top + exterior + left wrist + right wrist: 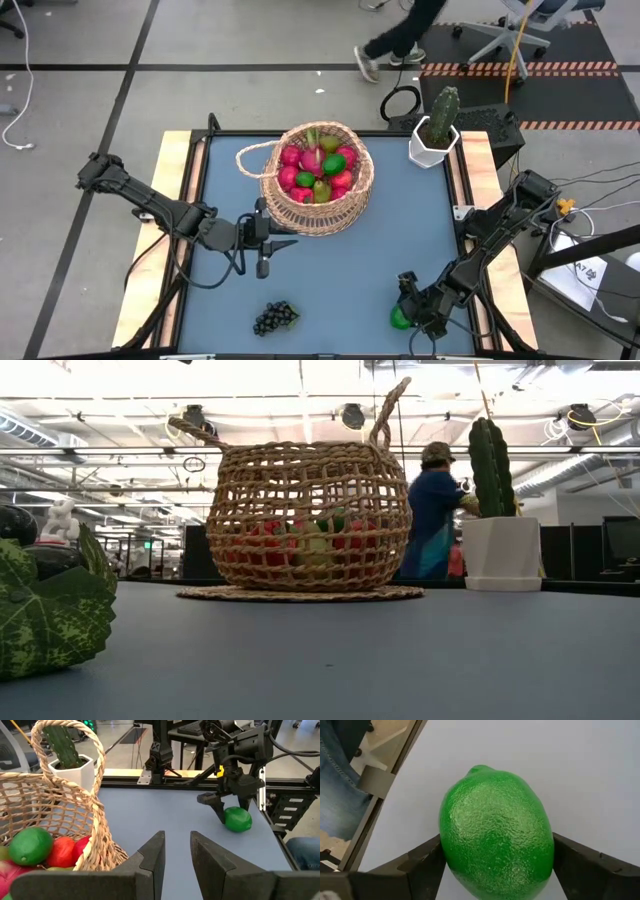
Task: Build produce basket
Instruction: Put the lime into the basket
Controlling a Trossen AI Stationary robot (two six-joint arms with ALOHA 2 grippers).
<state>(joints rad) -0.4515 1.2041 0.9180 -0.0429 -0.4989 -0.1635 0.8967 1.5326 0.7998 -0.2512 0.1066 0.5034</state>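
The woven basket (318,180) stands at the table's far middle on its flat base, with red and green produce (320,170) piled inside. A green lime (497,835) lies on the table near the near right corner, with my right gripper (404,312) closed around it from above. My left gripper (177,855) hovers beside the basket's near left wall, its fingers a narrow gap apart with nothing between them. A dark grape bunch (275,317) lies on the table near the front edge. My right gripper has the lime between its two fingers, one finger (422,862) on each of its long sides (451,855). The fingers slant down onto it from the table's right. The lime rests on the table (239,827), lying across the gap between the fingers.
A white pot with a cactus (435,135) stands at the far right corner. A person (400,40) walks on the floor beyond the far edge. Bare blue table (340,280) lies between the two grippers.
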